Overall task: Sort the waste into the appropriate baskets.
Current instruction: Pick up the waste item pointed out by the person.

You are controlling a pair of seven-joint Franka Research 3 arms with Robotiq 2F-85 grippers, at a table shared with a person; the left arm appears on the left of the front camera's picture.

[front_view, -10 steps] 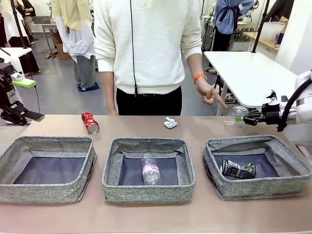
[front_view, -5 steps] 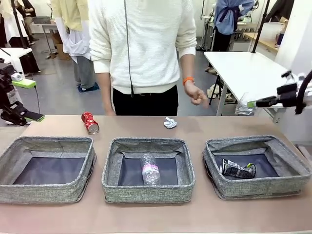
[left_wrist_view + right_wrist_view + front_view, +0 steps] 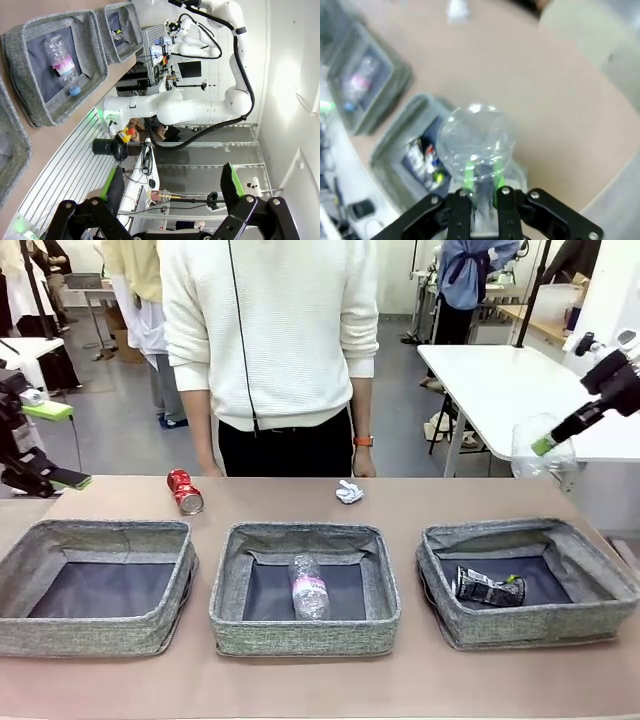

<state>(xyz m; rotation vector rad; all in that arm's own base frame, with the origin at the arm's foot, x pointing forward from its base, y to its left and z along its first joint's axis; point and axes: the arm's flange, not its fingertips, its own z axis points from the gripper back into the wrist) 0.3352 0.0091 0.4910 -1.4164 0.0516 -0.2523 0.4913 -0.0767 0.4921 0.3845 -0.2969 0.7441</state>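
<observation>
Right wrist view, clear cup (image 3: 472, 132) pointing away along fingers (image 3: 468, 176)

Front view: fixed, at counter's (image 3: 420, 502) near edge, faces person (image 3: 270, 340) on far side; basket row close below.
Left wrist view: rolled sideways, off left end, looks right along counter; middle basket (image 3: 99, 50) near, right basket (image 3: 131, 30) far.
Right wrist view: blurred, high over right end, looks down past clear plastic cup (image 3: 475, 135).
Shared by all three: middle and right baskets.

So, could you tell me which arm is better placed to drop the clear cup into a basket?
Right: the right hand grips the clear plastic cup beyond the right basket; the left hand is open, far left.
</observation>
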